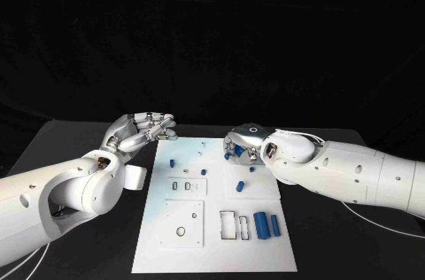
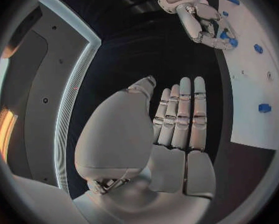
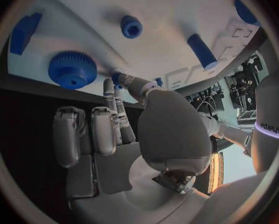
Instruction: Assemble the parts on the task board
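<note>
The white task board [image 1: 212, 243] lies in the middle of the black table. My right hand [image 1: 244, 146] hovers over the board's far right part; its thumb and a finger pinch a small blue part [image 3: 117, 77]. Close by on the board are a blue gear [image 3: 72, 69], a blue round knob [image 3: 132, 26] and a blue peg [image 3: 203, 51]. My left hand [image 1: 142, 129] stands at the board's far left corner, fingers [image 2: 183, 114] partly bent and together, holding nothing. Two blue cylinders [image 1: 263, 225] lie near the board's front right.
Several small blue pieces [image 1: 202, 170] dot the board's middle, and cut-out slots [image 1: 234, 225] and a raised plate [image 1: 183, 223] sit at its front. Bare black table [image 1: 80, 139] runs along both sides of the board.
</note>
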Controlling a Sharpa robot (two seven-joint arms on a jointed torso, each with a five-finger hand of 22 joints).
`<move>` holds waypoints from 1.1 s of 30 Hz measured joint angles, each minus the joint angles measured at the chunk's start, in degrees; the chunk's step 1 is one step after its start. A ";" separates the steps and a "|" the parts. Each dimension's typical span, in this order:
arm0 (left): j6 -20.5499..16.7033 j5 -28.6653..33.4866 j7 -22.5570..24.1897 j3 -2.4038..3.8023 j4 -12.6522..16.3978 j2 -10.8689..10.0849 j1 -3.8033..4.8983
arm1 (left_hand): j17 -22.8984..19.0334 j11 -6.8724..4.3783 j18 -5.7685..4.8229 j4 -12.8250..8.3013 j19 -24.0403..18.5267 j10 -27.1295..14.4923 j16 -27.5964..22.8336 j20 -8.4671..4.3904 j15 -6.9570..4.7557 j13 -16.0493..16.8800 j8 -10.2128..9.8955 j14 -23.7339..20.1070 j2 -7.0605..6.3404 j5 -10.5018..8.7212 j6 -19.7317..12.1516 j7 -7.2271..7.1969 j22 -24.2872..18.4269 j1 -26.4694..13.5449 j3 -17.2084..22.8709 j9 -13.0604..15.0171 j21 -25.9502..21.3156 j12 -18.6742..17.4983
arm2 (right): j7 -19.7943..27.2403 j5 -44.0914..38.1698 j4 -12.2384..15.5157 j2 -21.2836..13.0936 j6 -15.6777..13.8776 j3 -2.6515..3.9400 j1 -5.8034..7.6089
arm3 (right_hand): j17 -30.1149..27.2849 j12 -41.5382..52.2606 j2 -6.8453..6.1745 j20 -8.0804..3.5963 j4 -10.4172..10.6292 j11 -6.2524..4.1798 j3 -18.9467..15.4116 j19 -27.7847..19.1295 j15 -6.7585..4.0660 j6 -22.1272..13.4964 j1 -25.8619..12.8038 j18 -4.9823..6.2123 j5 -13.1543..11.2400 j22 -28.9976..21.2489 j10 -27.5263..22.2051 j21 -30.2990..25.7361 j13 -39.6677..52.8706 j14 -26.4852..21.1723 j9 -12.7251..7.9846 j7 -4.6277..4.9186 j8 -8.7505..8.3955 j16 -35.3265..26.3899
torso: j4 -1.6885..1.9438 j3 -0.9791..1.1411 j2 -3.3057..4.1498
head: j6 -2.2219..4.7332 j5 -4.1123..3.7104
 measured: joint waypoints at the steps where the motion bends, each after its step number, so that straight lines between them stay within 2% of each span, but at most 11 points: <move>1: 0.01 0.00 -0.03 0.00 -0.02 -0.01 0.00 | 0.00 0.00 0.00 0.00 0.00 0.00 0.00 0.00 0.00 0.00 0.00 0.00 0.00 0.00 0.00 0.00 0.00 0.00 0.00 0.00 0.00 0.00 | -0.13 0.00 0.22 -0.13 -0.31 0.00 0.00 | 0.00 0.00 0.00 0.00 0.08 0.00 0.08 0.00 0.00 0.00 -0.01 0.00 0.00 0.00 0.00 0.00 0.07 0.00 0.08 0.00 0.04 0.01 | 0.00 -0.02 0.00 | 0.05 -0.02; 7: 0.03 0.01 -0.20 0.00 -0.22 -0.08 0.01 | 0.06 0.00 0.00 -0.16 0.00 0.00 0.00 0.00 0.00 0.00 -0.22 0.00 0.00 0.00 0.00 0.00 0.05 0.00 0.16 0.00 0.22 0.00 | -1.23 0.14 2.05 -0.52 -2.82 0.09 0.05 | 0.07 0.00 0.45 0.00 0.33 0.00 -0.02 0.00 0.00 -0.01 -0.46 0.00 -0.20 0.00 0.00 0.22 0.20 0.00 0.45 0.00 0.05 0.01 | -0.03 -0.03 0.00 | 0.53 0.03; 11: 0.05 0.02 -0.27 0.00 -0.35 -0.08 0.02 | 0.11 0.00 0.00 -0.16 0.00 0.00 0.00 0.00 0.00 0.00 -0.22 0.00 0.00 0.00 0.00 0.00 0.05 0.00 0.16 0.00 0.23 0.00 | -2.03 0.26 1.92 0.55 -4.58 0.20 0.27 | 0.07 0.00 0.42 0.00 0.71 0.00 0.04 0.00 0.00 -0.02 -0.49 0.00 -0.30 -0.01 0.00 0.22 0.22 0.00 0.47 0.00 0.04 0.01 | 0.03 -0.03 0.03 | 1.02 0.11; 14: 0.06 0.03 -0.31 0.00 -0.45 -0.08 0.03 | 0.11 0.00 0.00 -0.16 0.00 0.00 0.00 0.00 0.00 0.00 -0.22 0.00 0.00 0.00 0.00 0.00 0.05 0.00 0.16 0.00 0.22 0.00 | -2.62 0.38 0.89 1.88 -5.80 0.27 0.47 | 0.06 0.00 0.05 0.00 0.72 -0.12 0.05 0.00 0.00 -0.02 -0.86 0.01 -0.30 -0.01 0.12 0.22 0.29 0.00 0.85 0.00 0.04 0.00 | 0.10 -0.04 0.12 | 1.28 0.12; 23: 0.12 0.06 -0.38 0.00 -0.43 0.07 0.03 | 0.11 0.00 0.00 -0.16 0.00 0.00 0.00 0.00 0.00 0.00 -0.22 0.00 0.00 0.00 0.00 0.00 0.04 0.00 0.15 0.00 0.22 0.00 | -3.93 0.69 -3.38 5.60 -8.53 0.36 0.62 | 0.16 0.00 0.05 0.00 0.95 -0.21 -0.05 0.00 0.00 -0.08 -0.86 0.01 -0.33 -0.02 0.21 0.22 0.29 0.00 0.85 0.05 0.01 0.20 | 0.16 -0.06 0.40 | 1.64 0.21; 33: 0.23 0.08 -0.45 0.00 -0.47 0.25 0.04 | 0.16 0.00 0.00 -0.16 -0.01 0.00 0.00 0.00 0.00 0.00 -0.22 0.00 0.00 0.00 0.00 0.00 0.04 0.00 0.15 0.00 0.22 -0.22 | -4.40 1.51 -5.96 8.47 -10.42 0.40 0.52 | 0.16 0.00 0.12 -0.21 1.23 -0.21 0.03 0.20 0.00 -0.17 -1.41 0.01 -0.45 -0.03 0.21 0.44 0.34 0.00 1.19 -0.07 0.29 0.23 | 0.56 -0.08 0.70 | 1.76 0.27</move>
